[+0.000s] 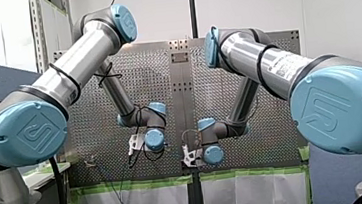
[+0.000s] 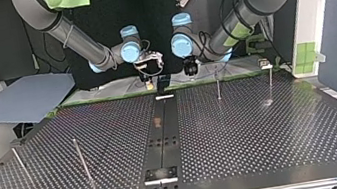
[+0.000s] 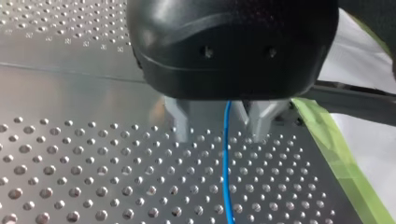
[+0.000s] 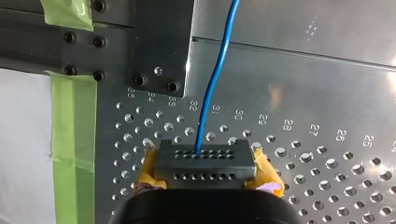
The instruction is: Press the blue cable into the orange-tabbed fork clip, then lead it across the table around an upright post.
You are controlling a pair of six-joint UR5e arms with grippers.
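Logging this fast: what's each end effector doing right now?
Left end effector: open, blue cable passing through loose.
Right end effector: closed on the blue cable.

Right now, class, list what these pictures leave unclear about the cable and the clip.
Clip: clear in no view; top view's far-edge fittings too small.
Cable: too thin to trace in front and top views.
Cable's end: right wrist view, hidden behind a grey block.
Cable's upper run: left wrist view, covered by my left gripper's body.

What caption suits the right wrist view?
Blue cable runs ahead from my right gripper, with yellow pads, over the perforated table.
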